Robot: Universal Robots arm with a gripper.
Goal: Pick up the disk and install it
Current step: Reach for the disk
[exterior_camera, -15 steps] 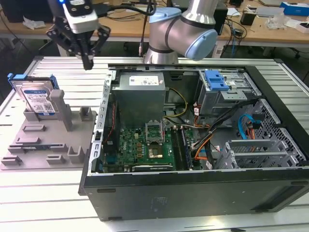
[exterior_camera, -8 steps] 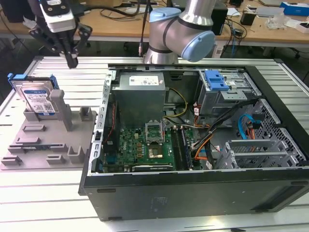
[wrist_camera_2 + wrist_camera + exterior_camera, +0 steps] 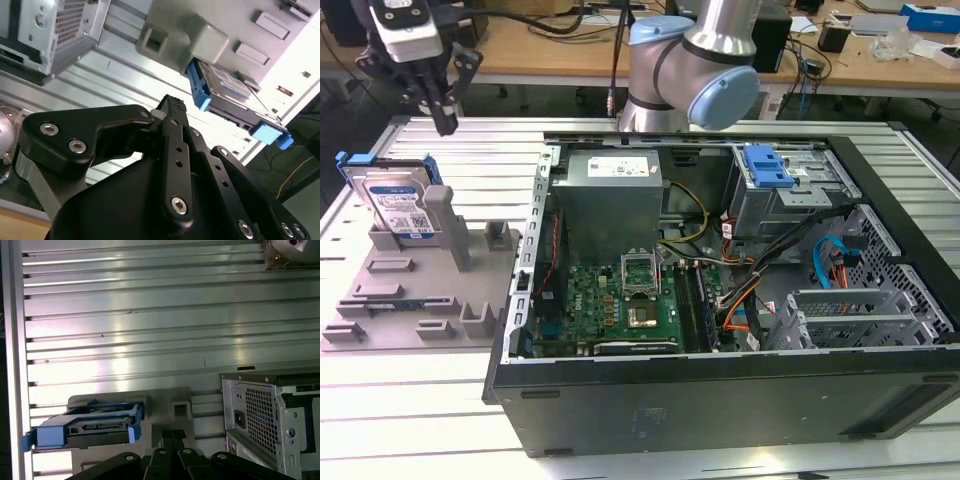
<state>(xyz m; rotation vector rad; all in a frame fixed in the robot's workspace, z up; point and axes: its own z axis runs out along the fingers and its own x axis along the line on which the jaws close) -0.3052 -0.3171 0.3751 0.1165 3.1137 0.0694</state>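
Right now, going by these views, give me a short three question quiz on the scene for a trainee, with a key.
1. True or false: the gripper holds the disk.
2. Fill in: the disk stands on the exterior view's ___ side of the open computer case.
3. Where is the disk? A, inside the computer case; B, propped upright in the grey fixture tray; C, in the gripper.
Key: 1 false, the gripper hangs apart from the disk; 2 left; 3 B.
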